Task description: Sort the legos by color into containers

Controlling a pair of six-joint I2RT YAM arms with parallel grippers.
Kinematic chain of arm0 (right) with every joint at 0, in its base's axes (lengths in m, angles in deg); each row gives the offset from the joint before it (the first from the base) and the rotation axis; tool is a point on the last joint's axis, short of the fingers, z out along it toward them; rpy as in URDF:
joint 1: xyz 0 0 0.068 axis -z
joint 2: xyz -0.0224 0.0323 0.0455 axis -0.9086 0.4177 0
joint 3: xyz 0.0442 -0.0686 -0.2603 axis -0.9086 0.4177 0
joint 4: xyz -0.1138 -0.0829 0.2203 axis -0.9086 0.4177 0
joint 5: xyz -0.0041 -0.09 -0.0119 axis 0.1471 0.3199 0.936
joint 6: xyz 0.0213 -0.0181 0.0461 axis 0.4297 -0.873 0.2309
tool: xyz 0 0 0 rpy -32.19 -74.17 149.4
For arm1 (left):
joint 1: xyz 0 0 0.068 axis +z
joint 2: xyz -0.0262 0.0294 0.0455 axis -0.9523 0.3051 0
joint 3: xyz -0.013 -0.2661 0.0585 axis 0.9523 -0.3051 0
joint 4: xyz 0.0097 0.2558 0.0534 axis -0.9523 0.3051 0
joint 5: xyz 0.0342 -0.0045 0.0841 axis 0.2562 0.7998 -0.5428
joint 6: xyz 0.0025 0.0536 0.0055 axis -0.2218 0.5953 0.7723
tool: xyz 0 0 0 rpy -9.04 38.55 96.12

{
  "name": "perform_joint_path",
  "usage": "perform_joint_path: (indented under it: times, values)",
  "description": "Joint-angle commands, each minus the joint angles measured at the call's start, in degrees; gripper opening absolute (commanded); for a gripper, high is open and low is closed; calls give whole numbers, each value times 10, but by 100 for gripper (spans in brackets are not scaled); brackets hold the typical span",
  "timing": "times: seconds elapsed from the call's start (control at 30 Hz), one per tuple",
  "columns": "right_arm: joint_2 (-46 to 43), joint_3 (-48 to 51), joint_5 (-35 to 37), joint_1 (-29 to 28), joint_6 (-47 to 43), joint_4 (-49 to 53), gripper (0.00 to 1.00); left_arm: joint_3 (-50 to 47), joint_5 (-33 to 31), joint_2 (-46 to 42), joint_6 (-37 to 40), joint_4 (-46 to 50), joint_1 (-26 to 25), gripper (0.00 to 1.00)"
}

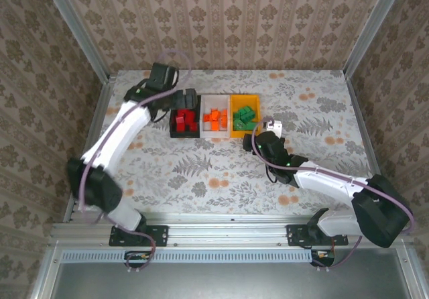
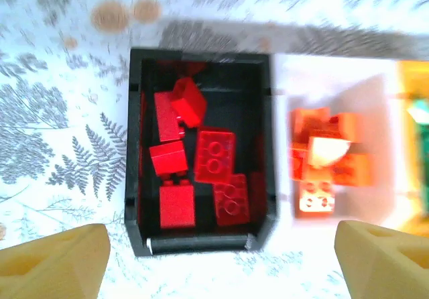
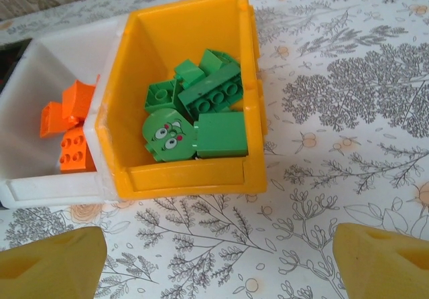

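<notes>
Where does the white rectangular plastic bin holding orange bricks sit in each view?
Top external: white rectangular plastic bin, middle of the three-bin row.
Left wrist: the bin, right of centre.
Right wrist: the bin, far left.
Shared landmark: yellow-orange plastic bin directly beside it.

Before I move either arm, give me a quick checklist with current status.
1. Only red bricks in black bin: ok.
2. Only orange bricks in white bin: cannot tell, one piece looks washed-out pale.
3. Only green bricks in yellow bin: ok.
4. Are the left fingers apart and holding nothing: ok.
5. Are the right fingers apart and holding nothing: ok.
</notes>
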State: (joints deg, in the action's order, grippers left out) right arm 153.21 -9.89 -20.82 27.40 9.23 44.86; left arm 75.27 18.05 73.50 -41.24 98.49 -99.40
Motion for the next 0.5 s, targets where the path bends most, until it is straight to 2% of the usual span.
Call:
perform_joint_path:
  times: [0.0, 0.1, 0.17, 0.23, 0.33, 0.37, 0.4, 0.47]
  values:
    - [-29, 20, 26, -3, -19, -36, 89, -92, -83, -121, 43, -67, -62, 100]
    - [-25, 31, 32, -3, -31, -61, 89, -181, -224, -230, 55, -117, -164, 100]
    - [-19, 31, 30, -4, -36, -67, 89, -258, -285, -293, 77, -187, -227, 100]
    - [-26, 40, 27, -10, -52, -89, 88, -322, -278, -339, 99, -242, -252, 100]
    - [-54, 72, 37, -30, -109, -150, 90, -363, -252, -370, 121, -235, -263, 100]
    - [-64, 83, 37, -37, -129, -174, 97, -372, -259, -373, 133, -224, -263, 100]
    - [-74, 91, 36, -39, -129, -187, 100, -376, -274, -373, 134, -209, -263, 100]
    - [-98, 98, 9, -40, -143, -211, 100, -394, -299, -375, 138, -201, -262, 100]
